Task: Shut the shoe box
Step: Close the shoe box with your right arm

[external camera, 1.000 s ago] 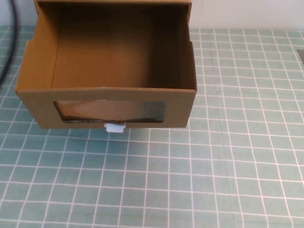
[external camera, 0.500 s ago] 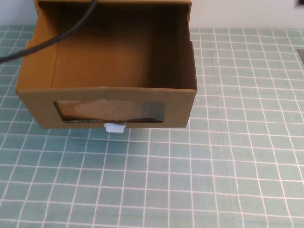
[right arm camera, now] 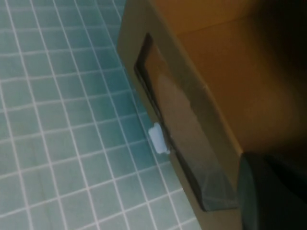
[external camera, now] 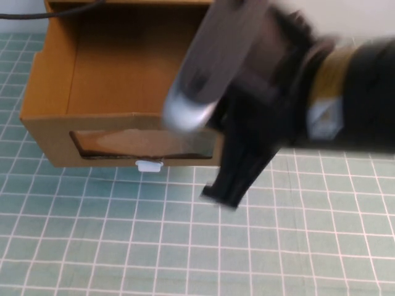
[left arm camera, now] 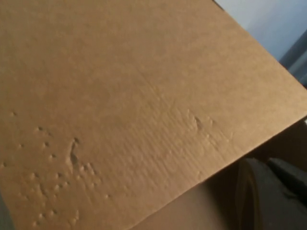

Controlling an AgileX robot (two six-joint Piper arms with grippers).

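The shoe box [external camera: 55,132] is a brown cardboard drawer, open at the top and pulled out toward me at the back left. It has a clear window [external camera: 123,143] in its front and a white pull tab [external camera: 148,165] below the window. My right gripper [external camera: 225,191] is blurred; it hangs tip-down over the mat just in front of the box's right front corner, its arm covering that corner. The right wrist view shows the box front [right arm camera: 192,86] and the tab [right arm camera: 157,138]. My left gripper [left arm camera: 268,196] shows only as a dark shape against a cardboard panel [left arm camera: 120,96].
A green gridded mat [external camera: 123,246] covers the table in front of and to the right of the box. A black cable [external camera: 55,11] runs along the box's back top edge at the far left. A pale wall stands behind.
My right arm has swung in from the right and now covers the box's right front. The black cable has moved up toward the back left. The box has not moved.
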